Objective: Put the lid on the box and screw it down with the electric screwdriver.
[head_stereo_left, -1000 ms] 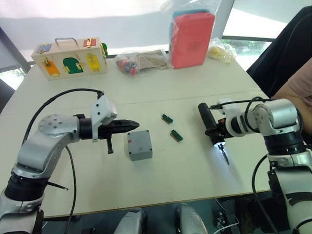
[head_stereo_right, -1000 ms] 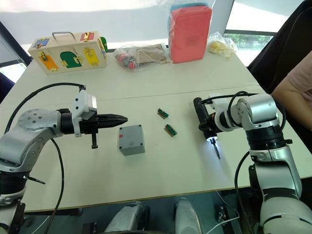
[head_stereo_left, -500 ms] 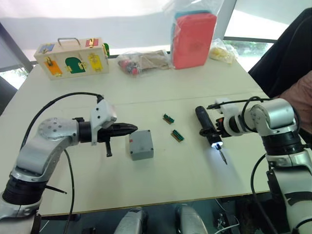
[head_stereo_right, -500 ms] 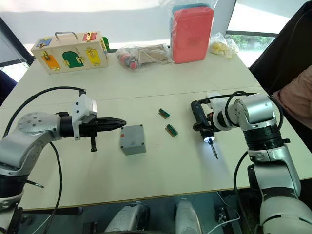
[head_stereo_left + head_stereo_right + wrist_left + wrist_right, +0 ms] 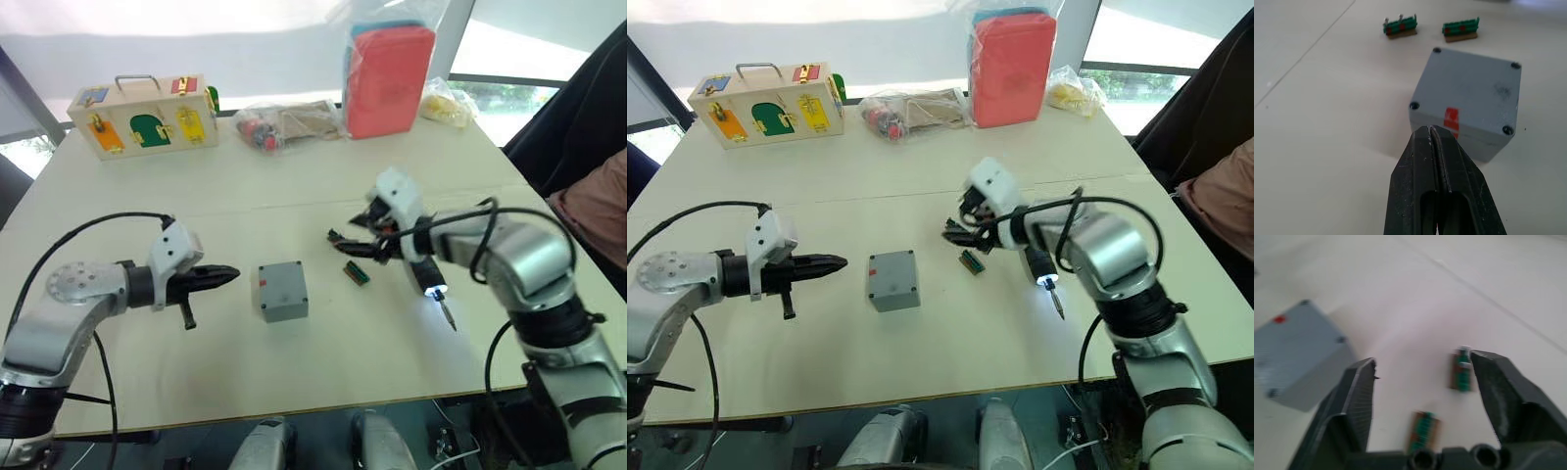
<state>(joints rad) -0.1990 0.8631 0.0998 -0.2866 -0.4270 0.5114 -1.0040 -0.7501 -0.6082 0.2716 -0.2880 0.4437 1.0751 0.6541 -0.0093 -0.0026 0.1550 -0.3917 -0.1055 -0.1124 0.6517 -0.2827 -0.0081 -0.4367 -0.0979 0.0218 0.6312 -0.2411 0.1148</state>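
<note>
The grey box (image 5: 282,291) sat closed on the tabletop (image 5: 294,372), its lid (image 5: 1472,87) already on top, four corner screw holes visible and a red mark on the side facing the left end effector (image 5: 227,273). That end effector hovered just beside the box, fingers pressed together and empty. The right end effector (image 5: 958,231) hung with fingers spread wide above two small green connectors (image 5: 1461,372), holding nothing. The electric screwdriver (image 5: 1039,270) lay on the tabletop under the right arm, its tip light glowing, well apart from the box.
</note>
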